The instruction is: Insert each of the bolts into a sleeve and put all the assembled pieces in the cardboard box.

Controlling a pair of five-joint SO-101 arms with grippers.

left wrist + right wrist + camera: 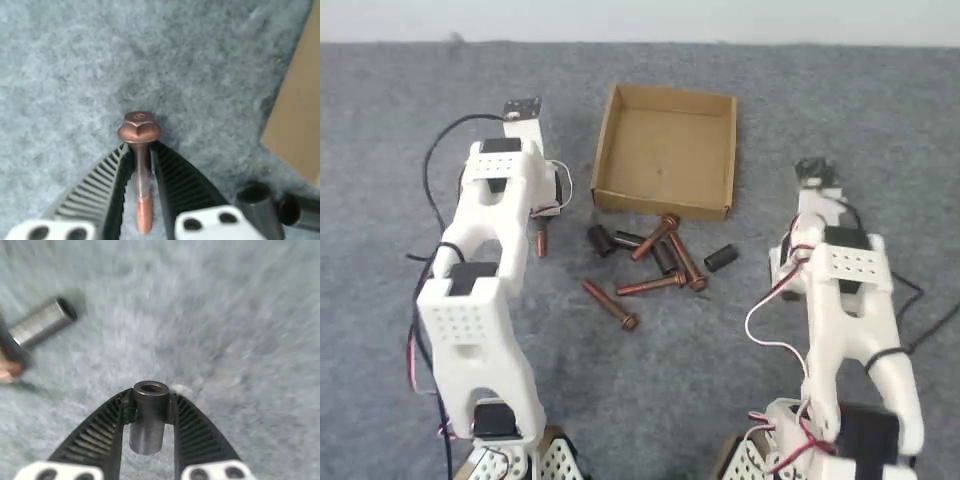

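The left gripper (140, 149) has its jaws closed narrowly on a copper bolt (139, 131). The hex head sits just past the jaw tips and the shank runs back between them. The right gripper (150, 396) is clamped on a dark sleeve (148, 426), whose open bore faces up toward the wrist camera. In the high view the two arms stand well apart, the left arm at the left of the grey surface (880, 120) and the right arm at the right.

Between them, just near of the cardboard box (665, 98), lie the loose bolts (651, 285) and loose sleeves (721, 257) in a small scatter, some touching. The box sits at the far centre with its floor showing bare cardboard, so this looks like the first pairing, with pick-up done and insertion not yet begun.

The next move calls for bringing the two held parts together over the middle and lining the bolt's plain end up with the sleeve's bore. Since the shank sits between the jaws, the free length for entry may be short, and a skewed approach could jam at the rim.
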